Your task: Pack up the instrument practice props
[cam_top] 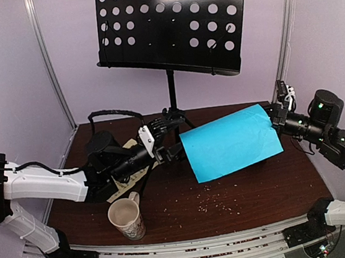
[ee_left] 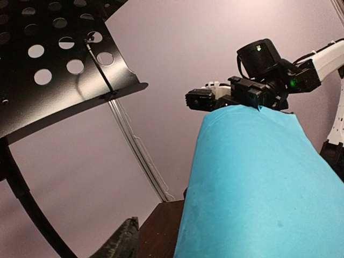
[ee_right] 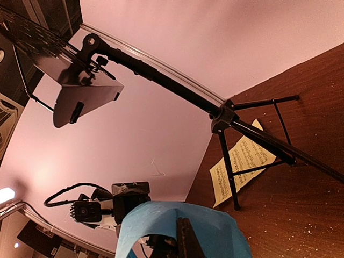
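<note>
Above the surface (cam_top: 260,187), the right hand (cam_top: 271,116) pinches the sheet (cam_top: 230,142), likely for handover. Whether the left hand (cam_top: 170,139) grips is unclear.

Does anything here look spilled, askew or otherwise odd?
Pale crumbs lie scattered on the dark brown table, toward its near edge from the blue paper sheet. A pale yellow printed music sheet lies beneath the black tripod music stand legs.

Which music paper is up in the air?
The blue sheet, held up by the right gripper pinching its edge. The pale yellow sheet lies flat on the table.
</note>
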Motion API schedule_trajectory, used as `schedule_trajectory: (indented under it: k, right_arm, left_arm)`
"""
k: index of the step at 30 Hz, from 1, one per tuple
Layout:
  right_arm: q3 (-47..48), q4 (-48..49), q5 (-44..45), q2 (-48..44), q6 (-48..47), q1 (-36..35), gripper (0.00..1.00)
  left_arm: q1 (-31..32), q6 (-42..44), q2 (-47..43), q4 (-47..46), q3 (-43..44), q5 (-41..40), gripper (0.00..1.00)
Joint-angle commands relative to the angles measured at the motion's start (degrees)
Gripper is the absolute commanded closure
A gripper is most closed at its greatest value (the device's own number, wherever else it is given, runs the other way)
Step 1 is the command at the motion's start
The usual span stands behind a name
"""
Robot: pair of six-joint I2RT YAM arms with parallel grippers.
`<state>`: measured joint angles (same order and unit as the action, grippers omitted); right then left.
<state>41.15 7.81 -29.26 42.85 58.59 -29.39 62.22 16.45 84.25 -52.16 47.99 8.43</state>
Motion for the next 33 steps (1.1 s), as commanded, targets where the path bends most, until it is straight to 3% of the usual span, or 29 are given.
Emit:
schedule_trajectory:
  k: [1, 12, 14, 15, 18, 22, 27, 33]
  right_arm:
    - [-0.58, 0.89, -1.55, 0.14, 0.31, -0.32, 1.0]
    - [-1.01, 0.18, -0.79, -0.48, -0.85, -0.33, 1.0]
    - [-0.99, -0.15, -0.21, -0.66, -1.48, -0.33, 1.0]
    - [-0.97, -0.48, 0.22, -0.71, -1.9, -0.31, 0.95]
    - [-0.74, -2.01, 2.3, -0.84, -3.8, -0.32, 0.63]
    - [0.37, -6.71, 7.21, -0.55, -7.8, -0.32, 0.31]
    - [1.72, -12.79, 14.11, 0.84, -12.74, -0.23, 0.14]
    - [1.75, -13.79, 17.07, 2.8, -15.21, -0.24, 0.08]
  left_arm:
    - [0.19, -2.96, -0.06, 0.84, 2.94, 4.14, 0.55]
    - [0.19, -6.27, 0.33, 4.54, 4.37, 5.57, 1.0]
    - [0.12, -7.16, -0.06, 5.56, 4.05, 4.3, 1.0]
    - [0.11, -7.79, -0.31, 6.04, 3.74, 3.45, 1.0]
    - [-0.73, -11.3, -1.11, 8.29, 3.3, 1.33, 1.0]
    - [-5.94, -21.73, -2.93, 11.82, 1.22, 2.79, 1.0]
    - [-17.18, -38.61, -7.81, 13.01, -6.94, 10.36, 1.0]
    - [-29.26, -50.16, -16.31, 21.5, -15.83, 11.88, 1.0]
